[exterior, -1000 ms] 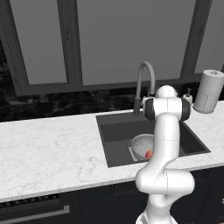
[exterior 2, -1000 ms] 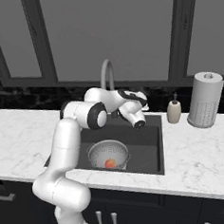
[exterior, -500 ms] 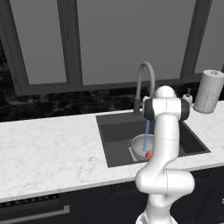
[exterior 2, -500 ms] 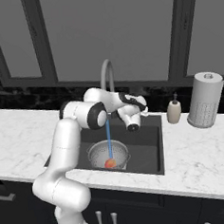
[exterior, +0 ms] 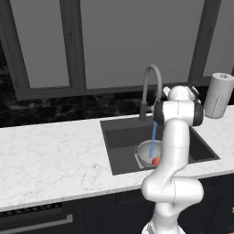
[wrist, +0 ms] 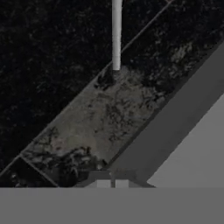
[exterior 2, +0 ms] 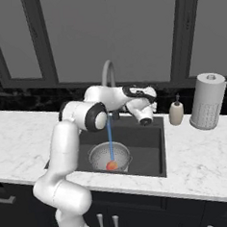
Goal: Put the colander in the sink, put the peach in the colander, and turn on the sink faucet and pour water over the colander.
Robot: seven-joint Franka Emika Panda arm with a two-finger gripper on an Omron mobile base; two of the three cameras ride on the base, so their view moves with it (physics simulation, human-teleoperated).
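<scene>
The colander (exterior 2: 109, 156) sits in the sink (exterior 2: 148, 146), front left, with the peach (exterior 2: 111, 165) inside it. A blue stream of water (exterior 2: 109, 137) falls from the sink faucet (exterior 2: 108, 75) into the colander, onto the peach. My gripper (exterior 2: 146, 122) hangs over the back of the sink, just right of the faucet's base, shut and holding nothing. In the hand view its fingertips (wrist: 103, 181) stand together, and a pale rod (wrist: 116, 35) rises ahead of them. From the left, the colander (exterior: 147, 153), peach (exterior: 156, 161) and faucet (exterior: 153, 83) show beside my arm.
A beige soap dispenser (exterior 2: 176, 113) and a paper towel roll (exterior 2: 208, 101) stand on the white marble counter (exterior 2: 206, 161) right of the sink. Dark backsplash and windows rise behind. Counter (exterior: 55, 160) stretches wide to the left of the sink (exterior: 123, 137).
Water has started running from the faucet into the colander. My gripper has drawn slightly away from the faucet and its fingers have shut.
</scene>
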